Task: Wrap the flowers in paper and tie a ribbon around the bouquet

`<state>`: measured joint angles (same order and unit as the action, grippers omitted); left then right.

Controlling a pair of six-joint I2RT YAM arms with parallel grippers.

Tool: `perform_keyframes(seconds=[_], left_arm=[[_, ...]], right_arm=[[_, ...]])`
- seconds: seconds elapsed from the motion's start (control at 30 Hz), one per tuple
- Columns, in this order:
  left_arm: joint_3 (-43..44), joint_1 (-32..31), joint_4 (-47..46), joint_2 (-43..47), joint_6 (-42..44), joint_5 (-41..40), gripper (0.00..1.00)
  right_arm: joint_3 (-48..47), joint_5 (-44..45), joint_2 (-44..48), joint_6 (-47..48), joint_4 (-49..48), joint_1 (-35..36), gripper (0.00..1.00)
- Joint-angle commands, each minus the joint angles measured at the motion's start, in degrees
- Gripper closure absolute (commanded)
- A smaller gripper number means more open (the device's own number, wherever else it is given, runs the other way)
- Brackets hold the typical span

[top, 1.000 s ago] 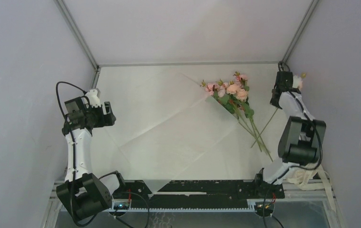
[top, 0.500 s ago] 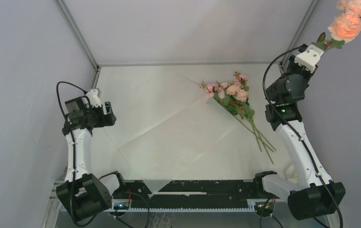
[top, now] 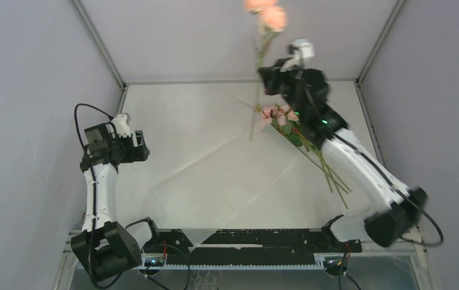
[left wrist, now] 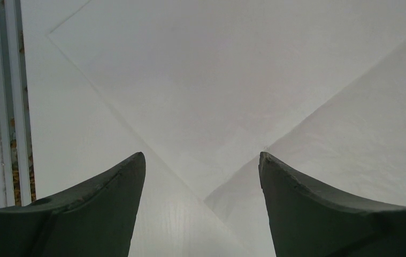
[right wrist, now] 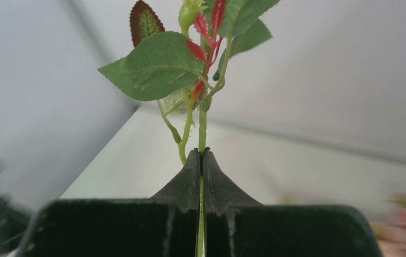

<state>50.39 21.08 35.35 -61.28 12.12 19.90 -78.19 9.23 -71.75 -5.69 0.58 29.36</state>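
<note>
White link shells and black joint housings make up the left arm and right arm; thin black cables loop alongside. The left gripper has dark wedge-shaped fingers

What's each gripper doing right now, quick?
Left gripper: open, holding nothing, over the paper.
Right gripper: closed on a rose stem, held up off the table.

The paper is spread on the bench, the flowers laid at its 2 o'clock corner. A stem is held above them in the right end effector; the left end effector is found at 9 o'clock.
</note>
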Motion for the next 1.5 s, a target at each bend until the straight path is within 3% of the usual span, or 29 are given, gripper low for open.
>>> perform_keyframes(seconds=[0.0,0.23,0.4,0.57,0.67,0.73,0.83,0.93,1.1,1.27,1.47], left_arm=[[-1.0,-0.6,0.2,1.2,1.8,0.5,0.18],[-1.4,-0.8,0.2,0.3,2.3,0.7,0.18],[-1.7,-0.9,0.3,-0.2,2.7,1.1,0.18],[-1.6,-1.1,0.1,-1.1,2.6,1.3,0.18],[-1.5,-1.2,0.1,-1.3,2.6,1.3,0.18],[-1.7,-1.2,0.2,-1.0,2.7,1.3,0.18],[-1.9,-1.3,0.2,-1.1,3.0,1.2,0.18],[-1.9,-1.2,0.1,-1.3,2.9,1.3,0.18],[-1.9,-1.5,-0.1,-1.5,2.8,1.5,0.18],[-1.8,-1.8,-0.1,-1.2,2.6,1.4,0.18],[-1.8,-2.1,0.3,-0.8,2.6,1.2,0.18]], right_arm=[[-8.6,-14.3,-19.5,-18.8,9.2,8.4,1.0],[-34.5,-14.0,-47.2,-24.9,20.4,14.2,1.0],[-38.7,-9.5,-56.1,-28.3,19.7,13.7,1.0],[-39.8,-9.5,-61.6,-24.5,16.3,13.0,0.99],[-47.2,-10.7,-65.1,-20.8,23.6,11.4,0.5],[-51.0,-10.0,-64.8,-17.6,29.9,9.8,0.38],[-45.5,-13.2,-55.1,-10.9,32.4,6.7,0.35],[-32.2,-11.5,-40.9,-5.8,32.7,2.6,0.35],[-10.0,-9.3,-23.4,-5.5,37.2,-11.5,0.42],[3.0,-4.7,-17.7,-5.6,43.9,-23.9,0.48],[5.6,-10.5,-21.5,-4.3,45.3,-31.4,0.49]])
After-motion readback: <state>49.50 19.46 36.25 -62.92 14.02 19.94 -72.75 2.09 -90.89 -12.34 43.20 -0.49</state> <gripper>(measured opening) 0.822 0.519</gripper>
